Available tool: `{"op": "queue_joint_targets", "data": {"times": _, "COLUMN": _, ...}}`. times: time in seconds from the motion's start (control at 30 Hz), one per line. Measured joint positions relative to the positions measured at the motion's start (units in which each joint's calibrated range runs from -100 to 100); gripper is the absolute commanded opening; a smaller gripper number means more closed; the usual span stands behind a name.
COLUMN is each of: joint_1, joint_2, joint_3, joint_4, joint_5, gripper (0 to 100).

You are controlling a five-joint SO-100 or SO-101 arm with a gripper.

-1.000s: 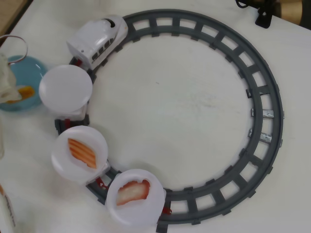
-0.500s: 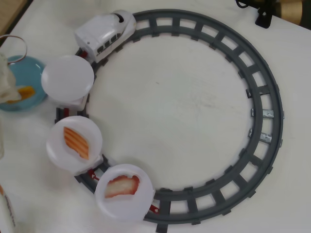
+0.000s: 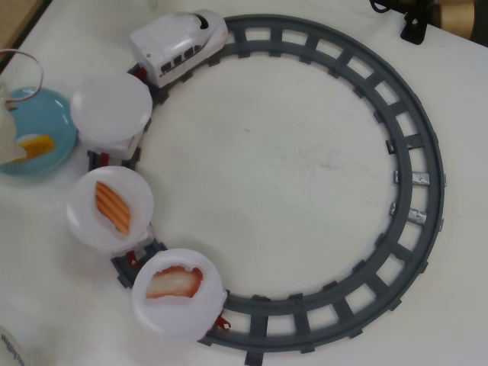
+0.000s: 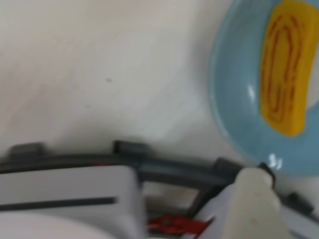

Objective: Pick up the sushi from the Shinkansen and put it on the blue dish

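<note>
The yellow sushi (image 4: pixel 284 64) with wavy lines lies on the blue dish (image 4: pixel 234 114), free of any grip. In the overhead view the blue dish (image 3: pixel 46 122) sits at the left edge, outside the track, with the sushi (image 3: pixel 36 144) on it. My gripper (image 3: pixel 8 131) hangs over the dish's left part, mostly cut off by the frame. One pale finger (image 4: pixel 254 204) shows at the bottom of the wrist view with nothing against it. The white Shinkansen (image 3: pixel 179 44) rides the track at the upper left. Behind it come an empty plate (image 3: pixel 112 109), a plate with the striped piece (image 3: pixel 112 206) and one with the red-and-white piece (image 3: pixel 174 282).
A grey ring of track (image 3: pixel 415 152) fills most of the white table. A thin cable loop (image 3: pixel 30 65) arcs above the dish. Dark gear (image 3: pixel 415 19) stands at the top right corner. A wooden strip (image 3: pixel 19 15) runs along the top left corner.
The train has rolled clockwise along the track; the engine has gone right and the plate cars have shifted up and left. The gripper has shifted a little to the left; dish and sushi have stayed put.
</note>
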Motion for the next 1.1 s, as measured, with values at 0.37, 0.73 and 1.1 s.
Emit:
{"op": "queue_joint_targets", "data": {"times": 0.37, "joint_1": 0.0, "joint_2": -20.67, "joint_3": 23.42, "joint_4": 0.0, "joint_5": -2.43, "gripper": 3}}
{"op": "queue_joint_targets", "data": {"times": 0.73, "joint_1": 0.49, "joint_2": -41.33, "joint_3": 44.01, "joint_4": -2.27, "joint_5": -2.43, "gripper": 3}}
{"op": "queue_joint_targets", "data": {"times": 1.1, "joint_1": 0.25, "joint_2": -68.07, "joint_3": 79.05, "joint_4": -16.64, "joint_5": -2.43, "gripper": 3}}
